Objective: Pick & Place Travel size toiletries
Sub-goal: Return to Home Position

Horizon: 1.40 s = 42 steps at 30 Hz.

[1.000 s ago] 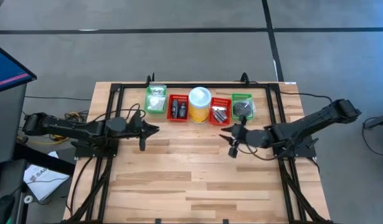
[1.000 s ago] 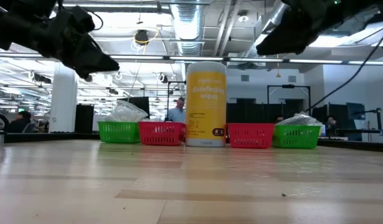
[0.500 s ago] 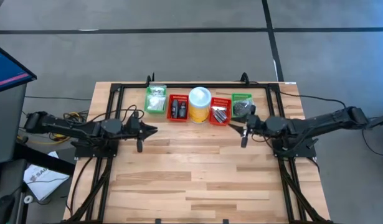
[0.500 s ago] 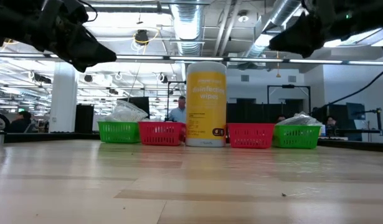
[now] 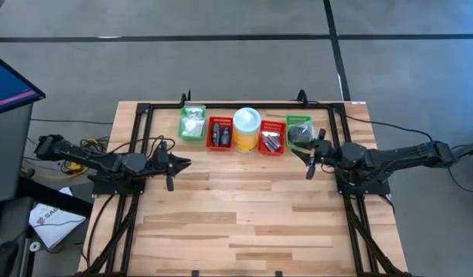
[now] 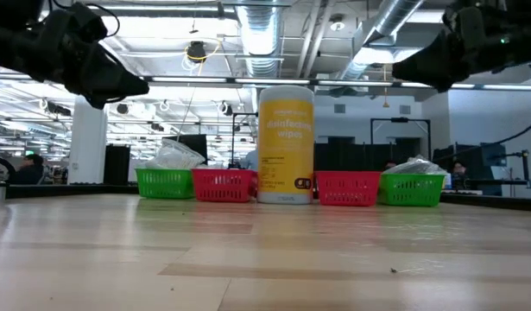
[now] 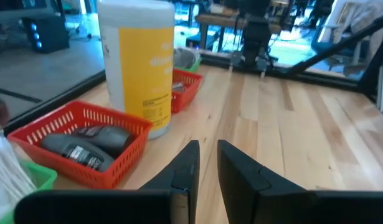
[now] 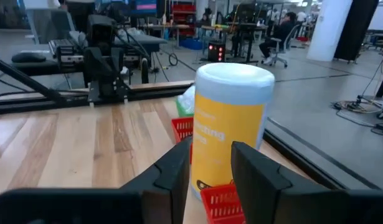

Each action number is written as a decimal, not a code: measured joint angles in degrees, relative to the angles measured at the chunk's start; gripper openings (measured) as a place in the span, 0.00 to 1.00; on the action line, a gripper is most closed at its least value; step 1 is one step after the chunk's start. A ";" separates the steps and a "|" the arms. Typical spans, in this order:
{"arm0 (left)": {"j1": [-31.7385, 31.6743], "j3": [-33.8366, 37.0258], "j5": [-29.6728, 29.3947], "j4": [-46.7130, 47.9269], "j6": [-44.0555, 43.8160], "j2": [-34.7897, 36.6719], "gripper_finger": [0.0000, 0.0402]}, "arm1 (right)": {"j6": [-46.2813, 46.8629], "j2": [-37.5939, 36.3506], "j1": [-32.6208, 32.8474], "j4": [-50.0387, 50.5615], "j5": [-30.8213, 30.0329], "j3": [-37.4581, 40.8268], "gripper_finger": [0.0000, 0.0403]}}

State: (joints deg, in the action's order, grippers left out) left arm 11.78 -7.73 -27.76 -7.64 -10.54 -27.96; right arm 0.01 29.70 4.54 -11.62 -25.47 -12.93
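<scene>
The toiletries lie in a row of mesh baskets at the table's far edge. Bagged thin white sticks fill a green basket. Black pieces (image 5: 220, 134) lie in a red one. Silvery-grey bits (image 5: 271, 141) sit in the second red basket. Dark discs (image 5: 299, 134) sit in the right green basket. My left gripper (image 5: 174, 161) hovers in front of the left baskets, open by a narrow gap (image 7: 207, 163), holding nothing. My right gripper (image 5: 308, 158) hovers near the discs' basket, open (image 8: 210, 163) and empty.
A yellow canister with a white lid (image 5: 246, 128) stands between the two red baskets (image 6: 222, 185) (image 6: 347, 187). Black frame rails (image 5: 148, 115) run along the table's left, right and far sides. Bare wood (image 5: 236, 215) spreads over the near half. People show in the room behind.
My right gripper has drawn back from the table's middle toward the right and far edge, ending beside the right green basket. My left gripper has pulled back a little toward the left edge. No basket or toiletry has moved.
</scene>
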 joint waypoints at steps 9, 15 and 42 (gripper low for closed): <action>0.17 3.78 -0.16 -0.62 1.24 8.08 0.12 | 0.00 -9.63 -0.19 -2.89 0.41 7.68 0.27; 0.17 7.34 1.90 -4.63 2.68 11.51 0.12 | 0.18 -14.86 -0.14 -4.46 1.92 12.20 0.27; 0.17 7.35 17.98 -5.41 1.14 11.69 0.12 | 6.95 -17.60 0.30 7.96 3.10 12.53 0.27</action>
State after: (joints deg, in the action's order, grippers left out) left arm 11.94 -0.38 -9.78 -13.05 -9.40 -16.27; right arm 6.96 12.10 4.84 -3.66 -22.37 -0.40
